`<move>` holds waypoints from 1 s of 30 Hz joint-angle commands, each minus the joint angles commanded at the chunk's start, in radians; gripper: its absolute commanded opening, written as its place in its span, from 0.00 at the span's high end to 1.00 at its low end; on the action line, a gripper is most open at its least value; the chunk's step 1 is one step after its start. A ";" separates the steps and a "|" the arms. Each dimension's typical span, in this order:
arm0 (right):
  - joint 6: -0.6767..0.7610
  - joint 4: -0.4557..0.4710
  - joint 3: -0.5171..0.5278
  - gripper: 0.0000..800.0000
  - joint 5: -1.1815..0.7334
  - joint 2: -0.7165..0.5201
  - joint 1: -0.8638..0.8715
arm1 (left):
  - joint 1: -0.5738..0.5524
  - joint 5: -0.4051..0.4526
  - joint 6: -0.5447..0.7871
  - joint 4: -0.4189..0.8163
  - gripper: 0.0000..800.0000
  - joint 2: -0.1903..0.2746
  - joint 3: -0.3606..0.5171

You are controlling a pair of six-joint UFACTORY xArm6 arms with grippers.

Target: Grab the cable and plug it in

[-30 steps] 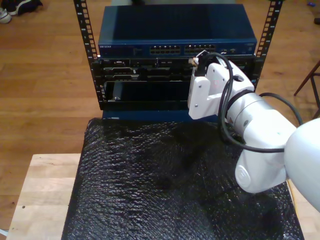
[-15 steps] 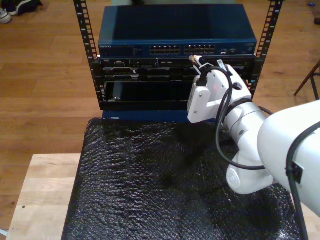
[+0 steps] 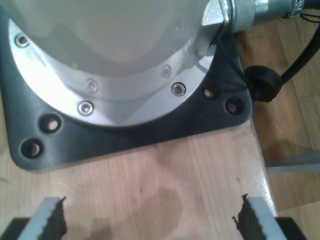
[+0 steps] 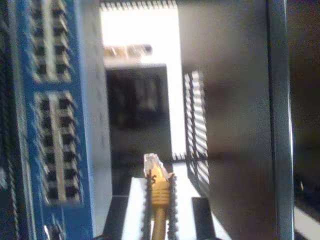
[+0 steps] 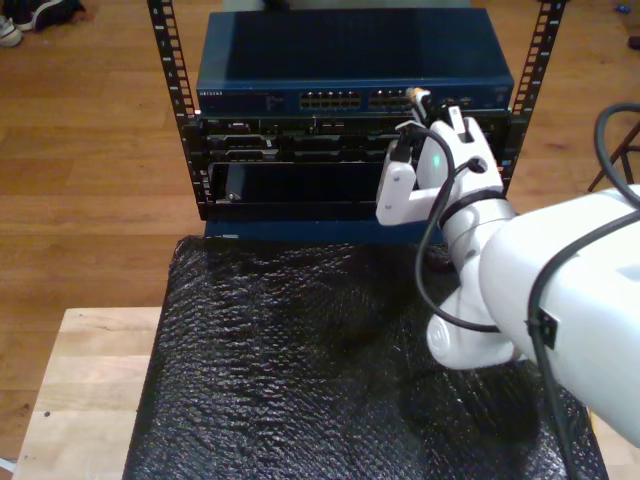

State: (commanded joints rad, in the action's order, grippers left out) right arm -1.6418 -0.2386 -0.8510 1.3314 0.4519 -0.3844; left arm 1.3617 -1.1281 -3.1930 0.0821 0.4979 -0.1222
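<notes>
My second gripper (image 4: 160,182) is shut on the orange-yellow cable (image 4: 160,205), whose clear plug (image 4: 152,165) sticks out past the fingertips. Rows of ports on the blue switch (image 4: 55,125) run alongside the plug, a little apart from it. In the exterior view my second gripper (image 5: 428,108) holds the plug (image 5: 417,96) up at the right-hand port block (image 5: 400,99) of the switch (image 5: 350,55); whether the two touch I cannot tell. My first gripper (image 3: 150,220) stands open above bare wood, nothing between its fingers (image 3: 50,217).
The switch sits in a black rack (image 5: 170,80) above dark units (image 5: 290,150). A black bubble-wrap mat (image 5: 280,360) covers the wooden table (image 5: 80,380). An arm's round base on a black plate (image 3: 125,135) is bolted just ahead of my first gripper.
My second gripper has risen and shifted toward the exterior view's right, carrying the plug from the dark units up to the switch's port row.
</notes>
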 joint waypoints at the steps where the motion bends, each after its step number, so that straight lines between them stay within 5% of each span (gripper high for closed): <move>1: -0.006 -0.018 -0.011 1.00 0.000 0.014 -0.008 | 0.000 0.002 0.000 0.000 0.00 0.000 0.000; 17: -0.084 -0.264 -0.064 1.00 0.086 0.100 -0.072 | 0.000 0.000 0.000 0.000 0.00 0.000 0.000; 30: -0.094 -0.290 -0.181 1.00 0.161 0.216 -0.074 | 0.000 0.000 0.000 0.000 0.00 0.000 0.000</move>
State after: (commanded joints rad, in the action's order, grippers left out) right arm -1.7354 -0.5286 -1.0320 1.4925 0.6682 -0.4580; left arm 1.3617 -1.1281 -3.1930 0.0821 0.4979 -0.1222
